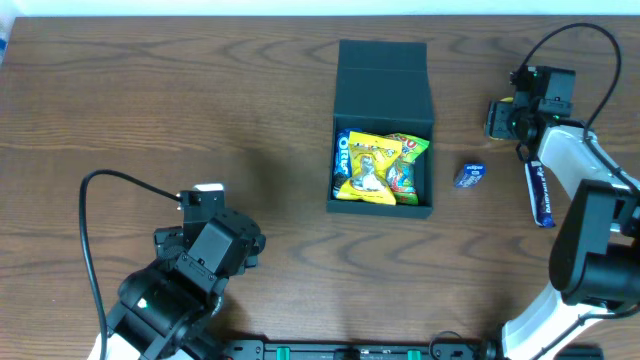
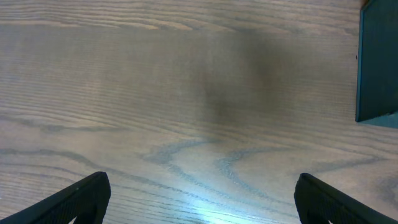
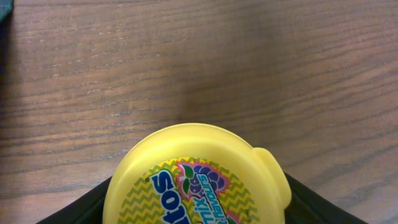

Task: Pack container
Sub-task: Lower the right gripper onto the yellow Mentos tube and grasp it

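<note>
The dark teal-black container (image 1: 383, 95) stands open at the table's middle, its flap lid folded back. Inside lie yellow snack packets (image 1: 375, 168) and a blue Oreo packet (image 1: 343, 153). One wall of the container shows at the right edge of the left wrist view (image 2: 378, 62). My right gripper (image 1: 503, 118) is right of the container and shut on a round yellow Mentos tub (image 3: 186, 168), held between its fingers (image 3: 196, 211) above the bare table. My left gripper (image 1: 228, 222) is open and empty over bare wood at the front left, as the left wrist view (image 2: 202, 199) shows.
A small blue packet (image 1: 470, 175) lies on the table right of the container. A long blue and white bar (image 1: 540, 195) lies beside the right arm. Cables loop from both arms.
</note>
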You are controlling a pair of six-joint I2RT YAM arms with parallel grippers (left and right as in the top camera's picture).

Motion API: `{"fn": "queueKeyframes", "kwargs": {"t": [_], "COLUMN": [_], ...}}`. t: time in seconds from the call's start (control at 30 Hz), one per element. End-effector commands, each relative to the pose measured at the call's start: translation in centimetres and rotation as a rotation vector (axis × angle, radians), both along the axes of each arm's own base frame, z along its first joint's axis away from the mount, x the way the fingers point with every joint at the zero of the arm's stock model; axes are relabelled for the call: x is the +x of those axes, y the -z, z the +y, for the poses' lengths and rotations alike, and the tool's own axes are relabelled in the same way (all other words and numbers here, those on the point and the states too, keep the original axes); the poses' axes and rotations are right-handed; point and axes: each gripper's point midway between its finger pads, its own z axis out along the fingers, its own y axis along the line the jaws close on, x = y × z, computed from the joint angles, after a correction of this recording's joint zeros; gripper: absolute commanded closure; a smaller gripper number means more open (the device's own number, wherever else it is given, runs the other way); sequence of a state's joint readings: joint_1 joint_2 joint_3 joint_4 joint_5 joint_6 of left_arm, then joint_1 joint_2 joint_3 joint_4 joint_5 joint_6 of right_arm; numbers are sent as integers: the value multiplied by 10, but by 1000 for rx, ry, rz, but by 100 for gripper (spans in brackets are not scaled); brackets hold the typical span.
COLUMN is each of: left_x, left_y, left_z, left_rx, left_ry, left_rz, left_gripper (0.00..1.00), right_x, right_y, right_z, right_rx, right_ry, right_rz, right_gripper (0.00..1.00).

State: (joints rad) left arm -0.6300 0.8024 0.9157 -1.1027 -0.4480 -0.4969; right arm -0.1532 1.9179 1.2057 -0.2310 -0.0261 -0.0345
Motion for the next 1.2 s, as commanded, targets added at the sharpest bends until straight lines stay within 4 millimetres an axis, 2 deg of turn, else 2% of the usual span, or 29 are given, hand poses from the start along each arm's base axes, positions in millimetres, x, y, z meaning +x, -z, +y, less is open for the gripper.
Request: {"fn": "queueKeyframes", "kwargs": {"t": [0.0,0.77,0.9,1.0,1.17], "left_x": [-1,-1,-1,-1,-1], "left_y": [1,1,1,1,1], "left_z": [2,2,2,2,2], "left_rx": [8,8,8,8,8], "left_ry": [-3,-3,-3,-3,-3], "left_rz": [3,3,3,3,3], "left_gripper": [5,5,4,5,5], "right_x": [6,3,2,2,2], "right_y": [-5,-2,-2,-2,-2], "right_z": [4,4,4,5,7], "right_rx": [-5,-2,-2,6,23], "right_ry": [-9,-9,-9,0,19], "right_rz": [-12,5,7,9,7], "right_gripper": [34,57,64,76,86]}}
